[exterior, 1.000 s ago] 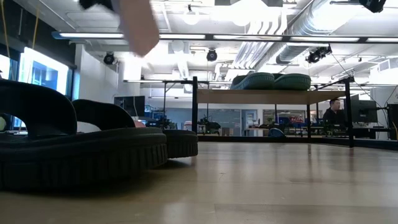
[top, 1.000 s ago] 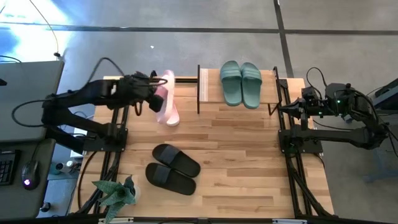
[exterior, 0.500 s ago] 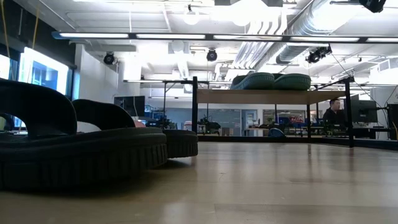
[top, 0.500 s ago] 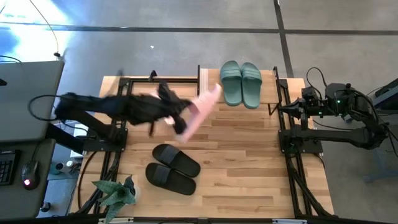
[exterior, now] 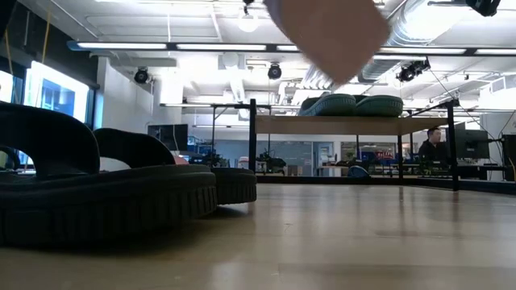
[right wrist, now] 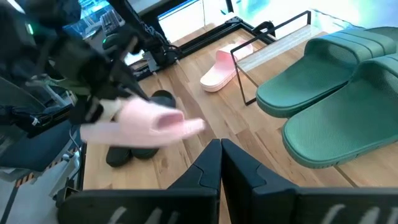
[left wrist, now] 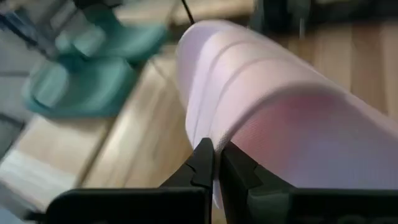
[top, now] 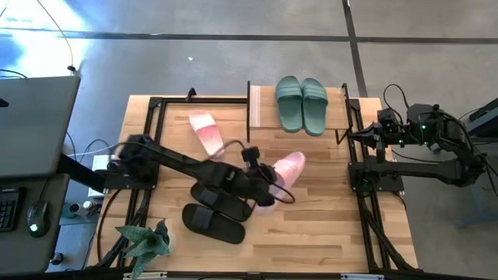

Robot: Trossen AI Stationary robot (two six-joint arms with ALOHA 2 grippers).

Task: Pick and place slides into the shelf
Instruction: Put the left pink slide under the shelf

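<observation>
Reaching across the middle of the surface [top: 311, 233], the left gripper [top: 263, 185] has its jaws closed on one pink slide [top: 282, 173], pinching the edge of it and holding it up off the wood, just beside the black pair [top: 218, 210]; in the low view that pink slide [exterior: 326, 32] shows as a blurred shape high above the boards. In the left wrist view the dark fingers [left wrist: 202, 163] meet tightly on the pale rim of the slide [left wrist: 286, 118]. A second pink slide [top: 206, 134] lies flat on the surface near the far left corner, beside the shelf [top: 255, 103]. Both sage green slides [top: 301, 103] sit side by side on the shelf's top board, toes pointing away from the surface's near edge. The right gripper [top: 372, 134] waits at the right edge, well apart from all the slides, its jaws pressed together on nothing, as the right wrist view shows [right wrist: 220, 163]. A small potted plant [top: 146, 243] stands at the near left corner.
</observation>
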